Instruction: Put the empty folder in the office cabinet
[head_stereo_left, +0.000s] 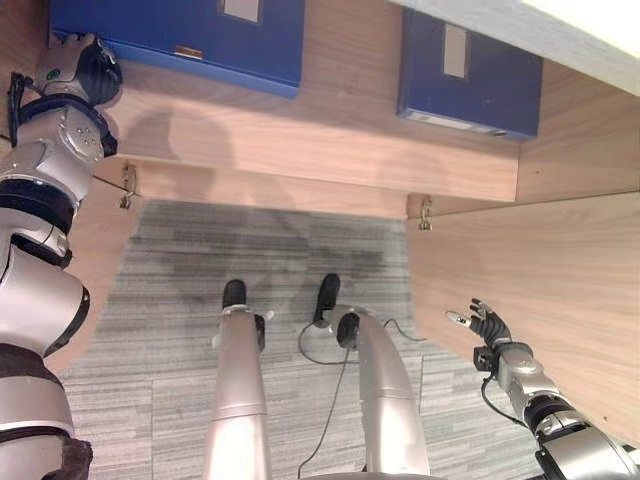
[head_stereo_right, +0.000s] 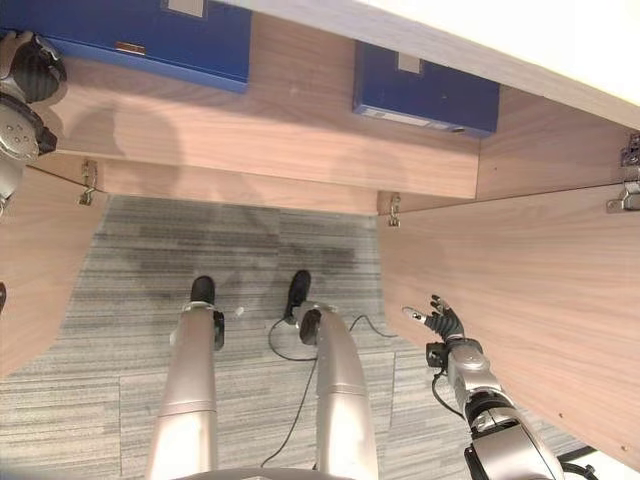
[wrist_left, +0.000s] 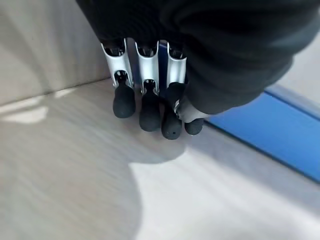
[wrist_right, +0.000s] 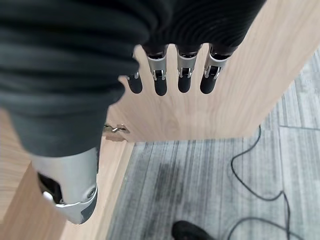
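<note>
Cabinet: a wooden office cabinet (head_stereo_left: 330, 140) stands open, and its shelf carries two blue folders.
Big folder: the blue folder (head_stereo_left: 190, 35) lies flat on the shelf at the far left corner. It has a pale label on top.
Small folder: a second blue folder (head_stereo_left: 470, 75) lies near the right wall of the shelf, well apart from the first one.
Left hand: the left hand (head_stereo_left: 85, 65) is up on the shelf at the left end, just beside the near left corner of the big folder. In the left wrist view its fingers (wrist_left: 150, 107) are bent down with the dark tips close together over the bare wood. They hold nothing. The blue edge of the big folder sits just past them.
Right hand: the right hand (head_stereo_left: 485, 325) is low down, near the open right door (head_stereo_left: 540, 290). Its fingers are spread loose and hold nothing. In the right wrist view the fingers (wrist_right: 182, 75) point at the wooden door.
Left door: the left door (head_stereo_right: 35, 270) is open too.
Floor: grey striped carpet (head_stereo_left: 270, 250) lies under the cabinet.
</note>
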